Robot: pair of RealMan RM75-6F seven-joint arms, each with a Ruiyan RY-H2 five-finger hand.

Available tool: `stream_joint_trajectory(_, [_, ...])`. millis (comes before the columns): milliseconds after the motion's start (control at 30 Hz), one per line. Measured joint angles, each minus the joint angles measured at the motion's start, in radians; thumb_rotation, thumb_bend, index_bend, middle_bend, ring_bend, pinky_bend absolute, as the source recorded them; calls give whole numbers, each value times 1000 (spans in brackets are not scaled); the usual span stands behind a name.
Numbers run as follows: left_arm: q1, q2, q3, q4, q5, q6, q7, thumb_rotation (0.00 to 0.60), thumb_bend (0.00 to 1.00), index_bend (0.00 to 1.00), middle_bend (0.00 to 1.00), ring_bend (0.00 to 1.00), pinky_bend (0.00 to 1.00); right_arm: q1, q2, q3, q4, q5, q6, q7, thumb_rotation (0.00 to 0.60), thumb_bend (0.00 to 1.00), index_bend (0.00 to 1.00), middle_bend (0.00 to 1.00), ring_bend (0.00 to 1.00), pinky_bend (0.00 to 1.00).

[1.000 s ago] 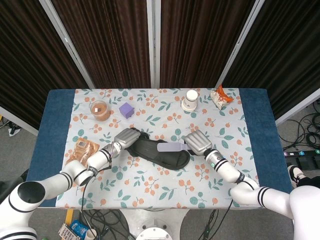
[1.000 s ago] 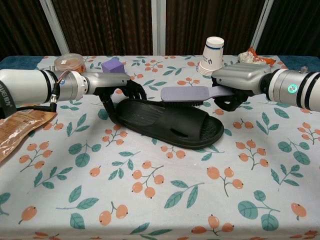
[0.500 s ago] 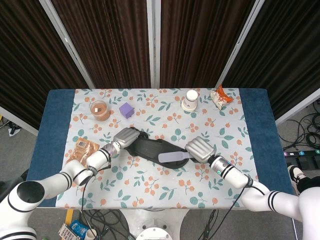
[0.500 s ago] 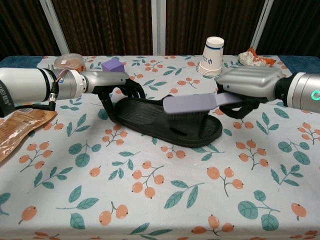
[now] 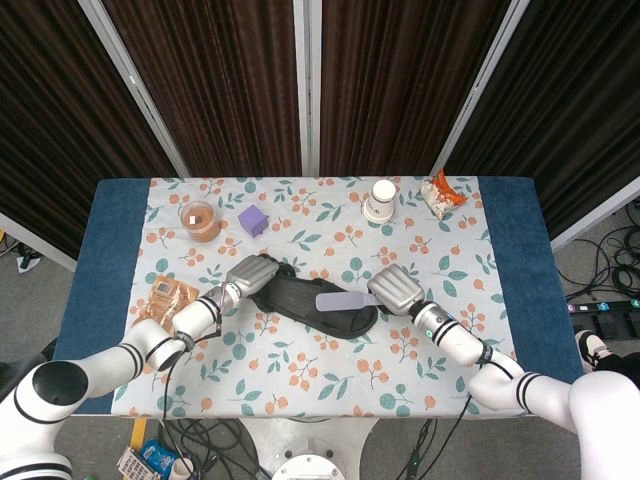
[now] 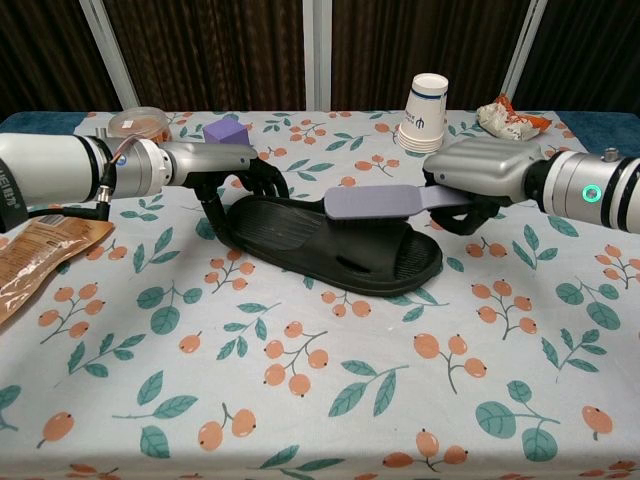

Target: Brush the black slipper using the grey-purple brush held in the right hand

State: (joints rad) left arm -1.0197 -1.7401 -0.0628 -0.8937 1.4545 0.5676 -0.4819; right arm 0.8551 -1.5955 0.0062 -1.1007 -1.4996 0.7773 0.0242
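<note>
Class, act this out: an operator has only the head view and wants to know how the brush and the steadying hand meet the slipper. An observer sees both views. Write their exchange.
Operator: From above, the grey-purple brush overlaps the black slipper. Is it level?
Observer: In the chest view the grey-purple brush lies about flat with its bristle side down over the strap of the black slipper. No gap shows, though dark on dark is hard to judge. The right hand holds the handle.
Operator: And the left hand, is it only resting on top?
Observer: No. The left hand curls its dark fingers down over the slipper's heel rim, which the metal back hides from above.
</note>
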Motion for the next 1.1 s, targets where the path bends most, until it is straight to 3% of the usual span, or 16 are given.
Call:
stream_joint_trajectory(333, [1, 3, 4, -4, 6, 12, -3, 600, 223, 439, 456, 279, 196, -47, 86, -82, -80, -84, 66, 64, 600, 679, 1000, 1000, 1000, 1000])
stream_joint_trajectory(533, [0, 8, 3, -13, 1, 10, 6, 600, 222, 438, 456, 279, 196, -48, 71, -22, -31, -65, 111, 121, 600, 679, 1000, 1000, 1000, 1000])
stream_joint_trajectory(800, [-2, 9, 0, -11, -8, 3, 7, 600, 222, 438, 456, 279, 196, 9, -37, 20, 86, -23, 15, 100, 600, 678, 1000, 1000, 1000, 1000])
stream_joint_trajectory(1100, [-2, 8, 3, -3, -7, 1, 4, 600, 222, 437, 456, 279, 196, 0, 13, -76, 14, -98, 7, 99, 600, 679, 1000, 1000, 1000, 1000])
